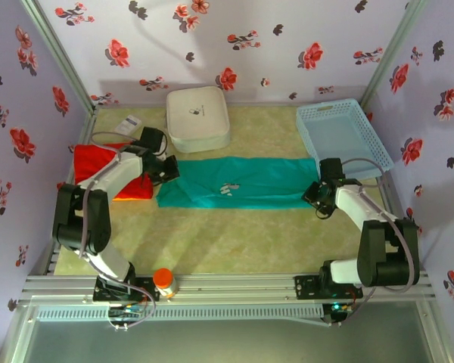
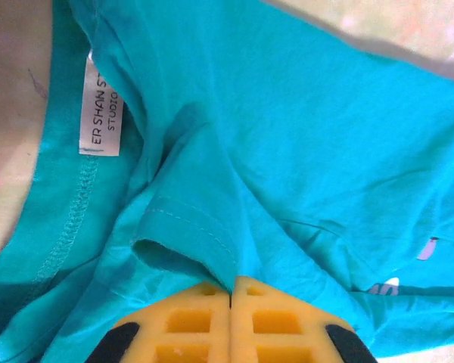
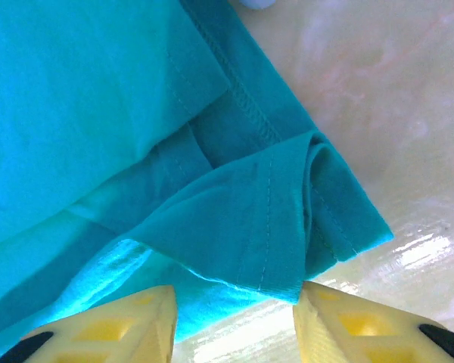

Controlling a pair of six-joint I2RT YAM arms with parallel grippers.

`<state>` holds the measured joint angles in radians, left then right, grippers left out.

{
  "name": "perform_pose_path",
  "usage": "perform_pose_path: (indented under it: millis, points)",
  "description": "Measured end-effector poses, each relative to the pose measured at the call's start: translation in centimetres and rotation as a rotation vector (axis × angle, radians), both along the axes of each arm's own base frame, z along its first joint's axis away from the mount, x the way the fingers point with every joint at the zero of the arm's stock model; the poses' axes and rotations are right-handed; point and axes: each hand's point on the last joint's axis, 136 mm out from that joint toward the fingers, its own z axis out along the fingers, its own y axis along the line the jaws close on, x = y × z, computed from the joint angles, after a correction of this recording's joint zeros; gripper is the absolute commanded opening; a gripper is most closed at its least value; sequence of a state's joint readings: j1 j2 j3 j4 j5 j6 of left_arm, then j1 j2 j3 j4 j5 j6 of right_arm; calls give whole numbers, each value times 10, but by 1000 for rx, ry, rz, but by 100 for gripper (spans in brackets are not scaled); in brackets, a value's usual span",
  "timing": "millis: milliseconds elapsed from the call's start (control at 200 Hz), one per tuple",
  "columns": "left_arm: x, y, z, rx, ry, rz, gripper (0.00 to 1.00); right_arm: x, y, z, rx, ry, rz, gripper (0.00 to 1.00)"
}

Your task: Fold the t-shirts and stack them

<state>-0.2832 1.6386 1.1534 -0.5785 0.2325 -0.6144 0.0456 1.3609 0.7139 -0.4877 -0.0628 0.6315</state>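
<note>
The teal-green t-shirt (image 1: pixel 234 181) lies in a long folded band across the middle of the table, its white print facing up. My left gripper (image 1: pixel 169 170) sits at its left end near the collar. In the left wrist view that gripper (image 2: pixel 231 283) is shut on a hemmed fold of the teal cloth (image 2: pixel 197 234), close to the neck label (image 2: pixel 100 106). My right gripper (image 1: pixel 312 194) is at the shirt's right end. There its jaws (image 3: pixel 234 302) stand apart with the folded hem corner (image 3: pixel 272 227) between them. The red t-shirt (image 1: pixel 98 162) lies folded at the left, under the left arm.
A white rounded box (image 1: pixel 197 117) stands at the back, just beyond the teal shirt. A light-blue basket (image 1: pixel 318 111) is at the back right. A small orange-capped bottle (image 1: pixel 163 281) stands on the front rail. A paper tag (image 1: pixel 129 122) lies at the back left.
</note>
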Motion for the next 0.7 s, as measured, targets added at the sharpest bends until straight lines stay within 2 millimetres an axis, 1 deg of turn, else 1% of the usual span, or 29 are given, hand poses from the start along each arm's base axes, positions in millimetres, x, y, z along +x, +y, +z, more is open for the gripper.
perform_pose_path:
  millis: [120, 320, 435, 580, 665, 700]
  points:
    - [-2, 2, 9, 8, -13, 0, 0, 9, -3, 3, -20, -9, -7, 40]
    - [-5, 4, 12, 20, -6, -8, 0, 30, -11, 17, -67, -57, -24, 38]
    - [-6, 4, 15, 22, -2, -10, 0, 38, -14, 19, -84, -67, -30, 37]
    - [1, 2, 28, 15, -26, -10, 0, 42, -16, 16, -101, -59, -23, 36]
    - [10, 0, 38, 9, -49, -10, 0, 43, -17, 16, -112, -62, -17, 38]
    - [15, -1, 41, 7, -57, -10, 0, 45, -18, 17, -114, -68, -15, 41]
